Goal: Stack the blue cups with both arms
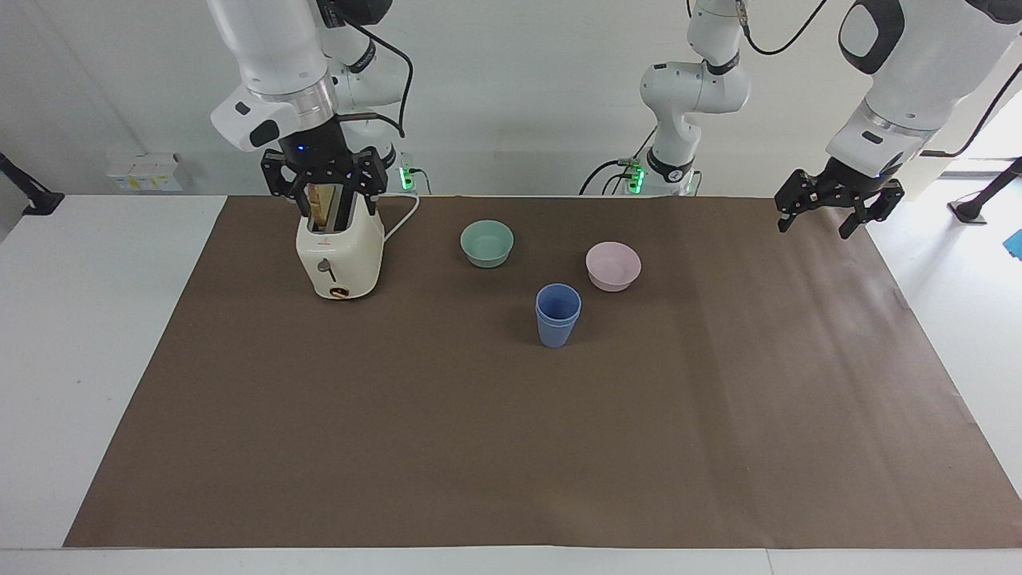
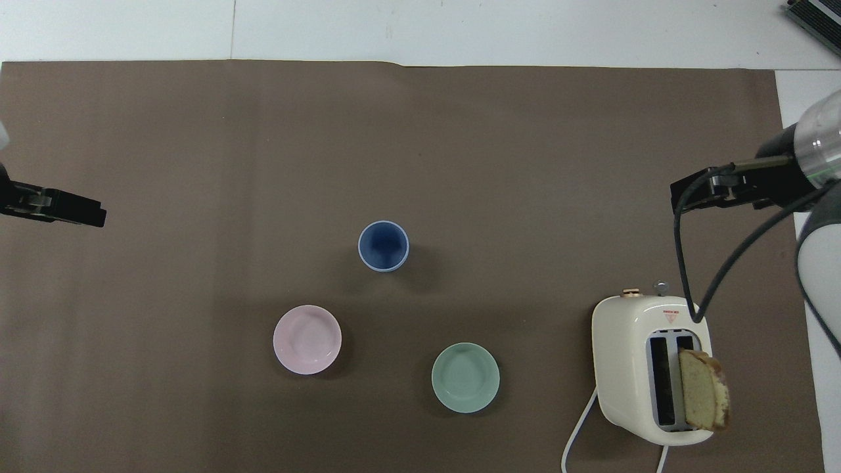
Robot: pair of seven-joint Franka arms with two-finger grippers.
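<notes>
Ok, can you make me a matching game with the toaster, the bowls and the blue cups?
Things:
1. toaster
2. blue cups
3. teal bowl
4. pink bowl

What fits:
A. stacked, one inside the other
B. has a slice of bread sticking up
C. beside the cups, toward the left arm's end
D. between the toaster and the pink bowl

Pairs: 1-B, 2-A, 3-D, 4-C
</notes>
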